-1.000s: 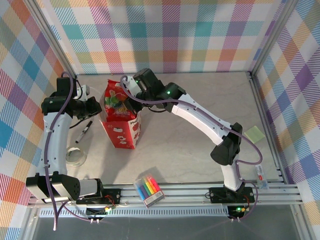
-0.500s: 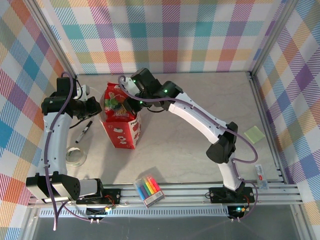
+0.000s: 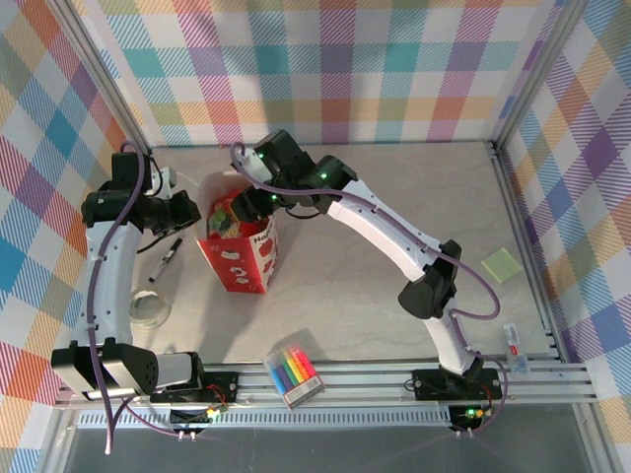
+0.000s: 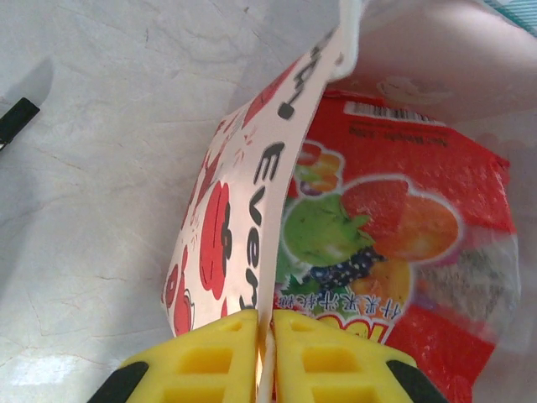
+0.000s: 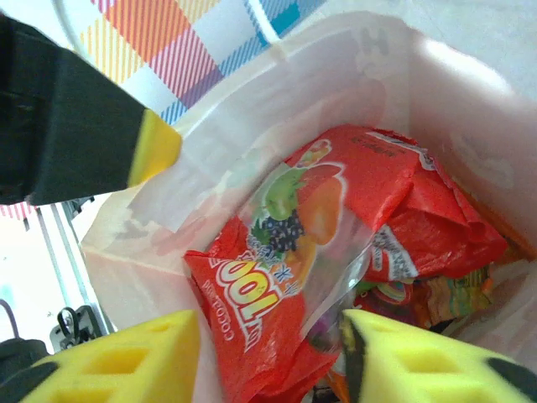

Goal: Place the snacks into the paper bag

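The left gripper (image 4: 264, 340) has its yellow fingers (image 4: 210, 357) pressed together on the paper bag (image 4: 252, 201), pinching the edge of its side wall between them. The right gripper (image 5: 270, 348) hangs over the bag's open mouth with fingers spread apart; just beyond and between them, a red snack packet (image 5: 336, 193) lies inside the bag on other packets (image 5: 436, 294)

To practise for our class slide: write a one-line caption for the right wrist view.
Open right gripper over the paper bag, red snack packet lying inside, left gripper pinching the rim.
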